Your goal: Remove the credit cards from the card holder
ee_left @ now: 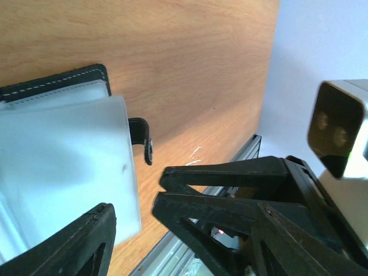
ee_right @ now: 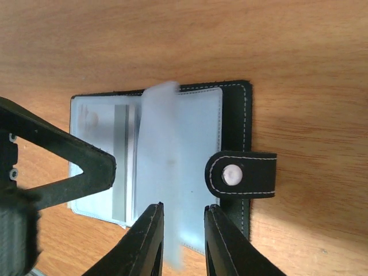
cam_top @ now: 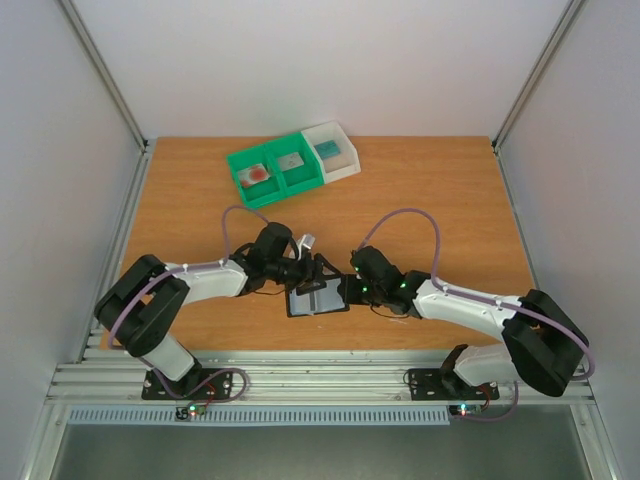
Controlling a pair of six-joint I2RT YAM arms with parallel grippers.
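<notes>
The card holder (cam_top: 316, 302) lies open on the table between my two grippers, its grey-blue pockets facing up. In the right wrist view the card holder (ee_right: 234, 109) shows its black edge and its clasp tab (ee_right: 241, 174). A pale card (ee_right: 119, 164) with a grey stripe sits in a left pocket. My right gripper (ee_right: 183, 221) is open, and one blurred pocket leaf (ee_right: 167, 144) stands up between its jaws. My left gripper (ee_left: 135, 227) is open at the edge of the holder's pale sleeve (ee_left: 63, 167). One of its fingers (ee_right: 80, 155) rests over the left page.
A green bin (cam_top: 240, 165) at the back centre holds a card with a red blotch (cam_top: 258, 173) and another card (cam_top: 292, 161). A white bin (cam_top: 345, 160) joined to it holds a teal item. The table's near edge and metal rail (ee_left: 172, 253) lie just beyond the holder.
</notes>
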